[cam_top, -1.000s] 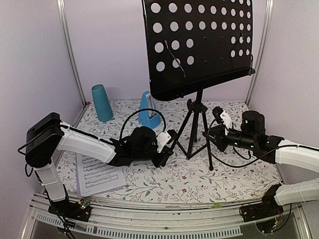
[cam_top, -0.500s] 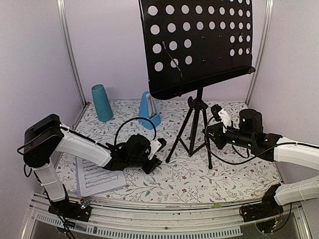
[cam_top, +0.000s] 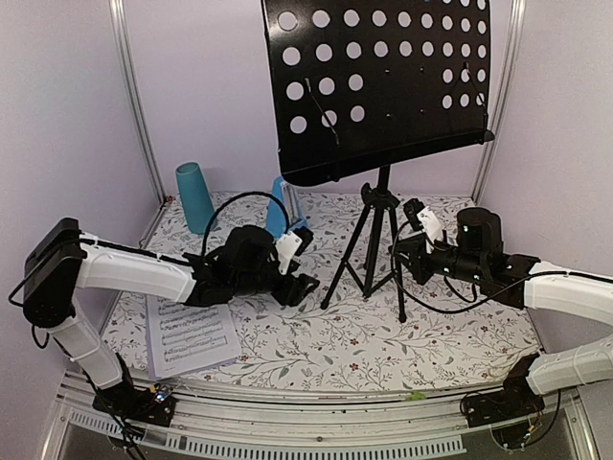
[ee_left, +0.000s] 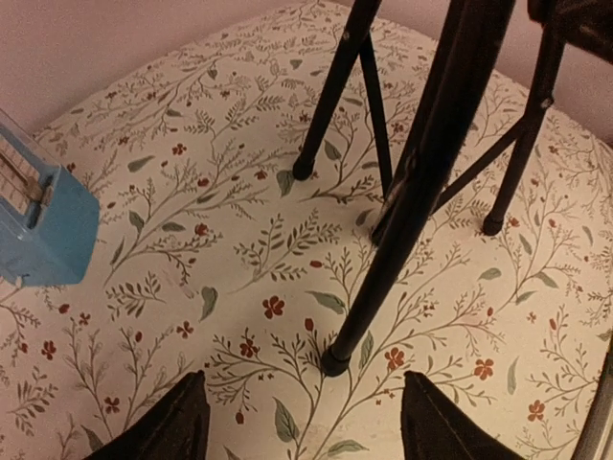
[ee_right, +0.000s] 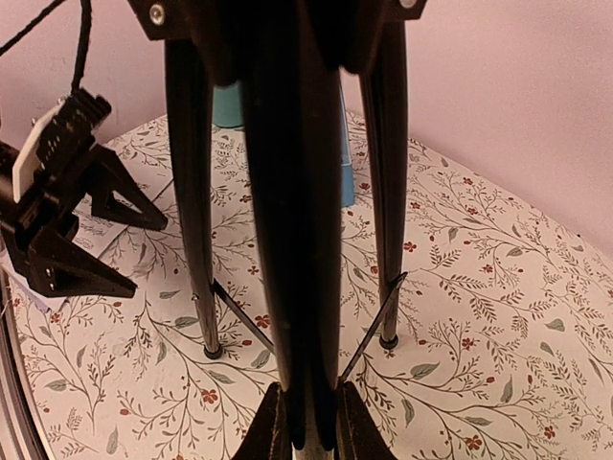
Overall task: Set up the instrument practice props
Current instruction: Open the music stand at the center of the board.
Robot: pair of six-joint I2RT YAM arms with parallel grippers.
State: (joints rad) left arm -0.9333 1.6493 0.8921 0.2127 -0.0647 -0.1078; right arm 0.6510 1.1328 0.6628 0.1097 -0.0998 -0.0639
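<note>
Three legs spread on the flowered table (cam_top: 316, 356) carry the music stand (cam_top: 381, 206), which rises upright near the middle with its perforated tray (cam_top: 383, 86) tilted back at the top, bare of any pages. The right gripper (ee_right: 305, 417) is clamped on one leg of the stand well above its foot, probably to steady it or set its footing. The left gripper (ee_left: 306, 426) hangs just short of the near leg's foot with its jaws apart and nothing between them, so it holds no part of the stand. The blue metronome (ee_left: 43, 225) stands beside that arm towards the back, partly hidden by it from above. A white sheet of music (cam_top: 192, 337) lies flat at the near left edge, well apart from the stand; whether a second page lies under it cannot be told. A teal cup (cam_top: 195, 196) stands in the back left corner, out of the way.
</note>
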